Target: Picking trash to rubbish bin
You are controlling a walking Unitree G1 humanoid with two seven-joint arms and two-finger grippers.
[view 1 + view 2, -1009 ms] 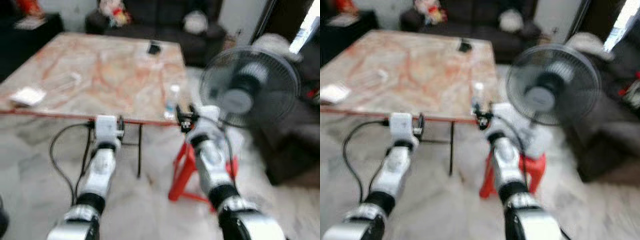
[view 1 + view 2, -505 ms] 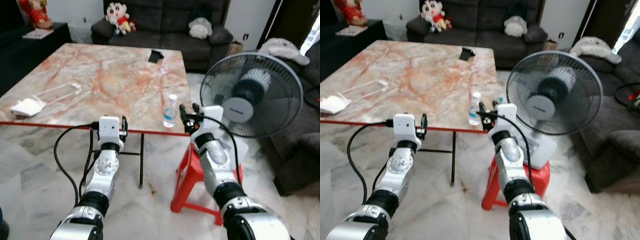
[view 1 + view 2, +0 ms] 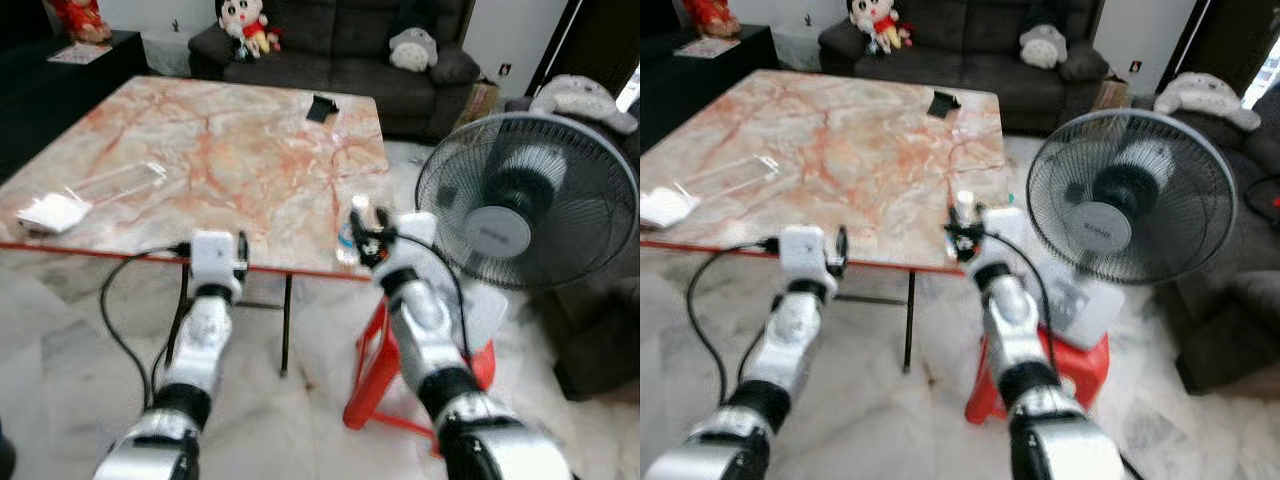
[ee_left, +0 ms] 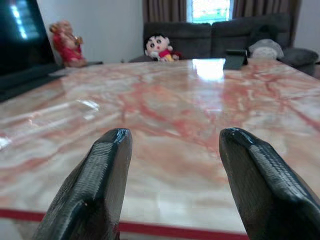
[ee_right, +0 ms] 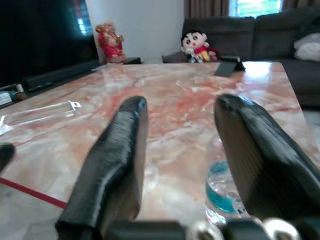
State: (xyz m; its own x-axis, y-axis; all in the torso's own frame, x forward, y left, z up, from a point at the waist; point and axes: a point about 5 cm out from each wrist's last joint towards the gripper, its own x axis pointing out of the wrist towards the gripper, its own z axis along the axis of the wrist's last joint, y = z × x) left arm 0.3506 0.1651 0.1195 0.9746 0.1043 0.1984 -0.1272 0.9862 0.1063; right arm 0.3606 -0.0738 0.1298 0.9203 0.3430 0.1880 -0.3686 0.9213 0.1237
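A marble-patterned desk [image 3: 230, 160] with a red edge fills the upper left of the head view. Both silver arms reach toward its near edge. The left gripper [image 4: 172, 175] hangs at the edge, fingers [image 4: 100, 185] spread apart with nothing between them. The right gripper [image 5: 182, 165] also has its fingers spread, and a small clear water bottle [image 5: 222, 190] (blue label, standing upright) sits on the desk just beyond them, toward the right finger. White packets [image 3: 50, 212] lie at the desk's 9 o'clock side. A standing fan [image 3: 525, 205] on a red stool [image 3: 380, 375] stands at 3 o'clock.
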